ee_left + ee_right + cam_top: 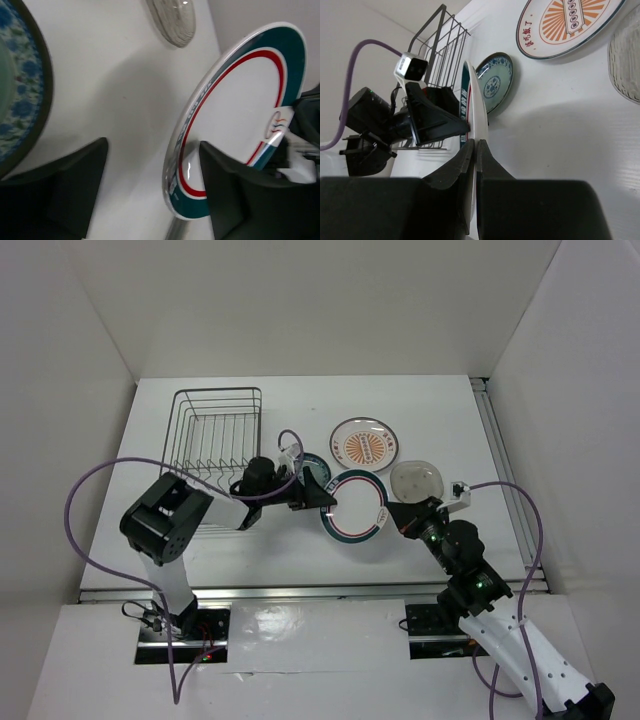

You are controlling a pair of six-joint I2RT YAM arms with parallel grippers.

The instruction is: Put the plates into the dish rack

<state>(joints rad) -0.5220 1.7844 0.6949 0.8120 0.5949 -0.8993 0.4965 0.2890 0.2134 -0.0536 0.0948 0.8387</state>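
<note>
The white plate with teal-and-red rim rings (353, 506) is held tilted, face up, above the table. My right gripper (398, 515) is shut on its right rim; in the right wrist view (476, 143) the plate (473, 95) shows edge-on. My left gripper (325, 496) is open, and the plate's left rim (186, 160) sits between its jaws (154, 146), close to the right finger (235, 195). The teal-blue patterned plate (312, 466) lies flat, partly under the left gripper. The sunburst plate (365, 445) lies flat behind it. The wire dish rack (215, 430) stands at the back left.
A clear glass dish (417, 478) lies right of the held plate, near the right gripper. White walls enclose the table on three sides. A purple cable loops over the left arm, close to the rack's front.
</note>
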